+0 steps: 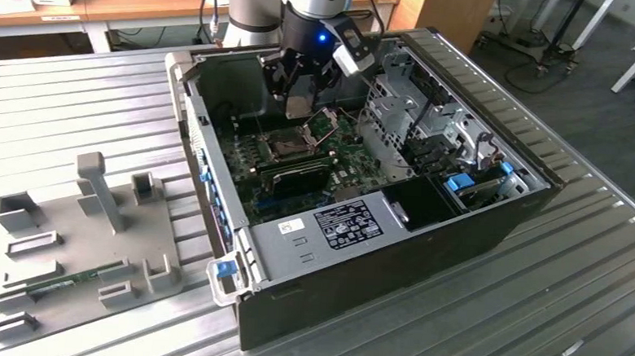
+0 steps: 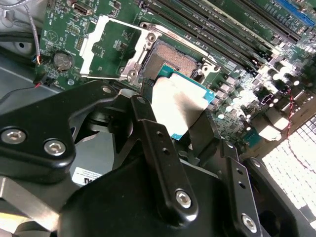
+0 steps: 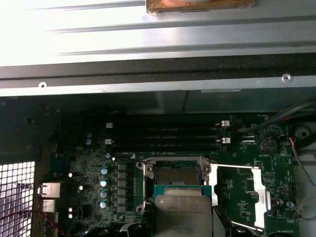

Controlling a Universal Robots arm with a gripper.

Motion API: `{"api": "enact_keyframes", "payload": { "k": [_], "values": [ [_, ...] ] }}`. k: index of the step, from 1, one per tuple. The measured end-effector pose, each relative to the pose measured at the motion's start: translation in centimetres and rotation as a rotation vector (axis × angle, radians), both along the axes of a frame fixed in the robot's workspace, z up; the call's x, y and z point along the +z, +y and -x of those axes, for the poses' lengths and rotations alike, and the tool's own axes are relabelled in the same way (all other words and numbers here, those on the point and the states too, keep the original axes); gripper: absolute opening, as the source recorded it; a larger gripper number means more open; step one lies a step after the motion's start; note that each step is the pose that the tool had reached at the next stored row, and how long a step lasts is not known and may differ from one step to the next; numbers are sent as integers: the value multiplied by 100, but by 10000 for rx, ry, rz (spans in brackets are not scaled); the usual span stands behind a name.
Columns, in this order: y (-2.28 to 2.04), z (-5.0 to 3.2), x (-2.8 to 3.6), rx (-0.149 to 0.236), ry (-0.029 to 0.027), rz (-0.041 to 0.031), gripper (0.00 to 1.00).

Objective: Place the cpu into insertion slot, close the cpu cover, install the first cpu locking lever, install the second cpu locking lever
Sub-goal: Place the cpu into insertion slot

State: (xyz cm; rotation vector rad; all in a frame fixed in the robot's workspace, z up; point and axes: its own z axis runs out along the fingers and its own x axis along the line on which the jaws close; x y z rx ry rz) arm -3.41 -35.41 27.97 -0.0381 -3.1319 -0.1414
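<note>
"Hand state?" asks the first.

"Closed on the cpu," says the second, "one finger on each opposite edge, parted no wider than the chip. The chip hangs just above the insertion slot, not yet seated."

"And the cpu cover?"

"Folded back beside the slot, so the way down looks free."

"How is this step best done?"

"Probably by squaring the chip's edges to the slot's frame and lowering it straight and level, without sliding; the contacts look easy to damage."

"Further out?"

"The motherboard sits in the open computer case, which lies on the ribbed desk."
</note>
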Motion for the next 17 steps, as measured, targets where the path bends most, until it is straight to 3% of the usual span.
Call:
{"api": "enact_keyframes", "payload": {
  "k": [12, 17],
  "values": [
    [0, 0, -7, -1, 0, 0, 54],
    [0, 5, -40, -2, -9, 0, 54]
  ]
}}
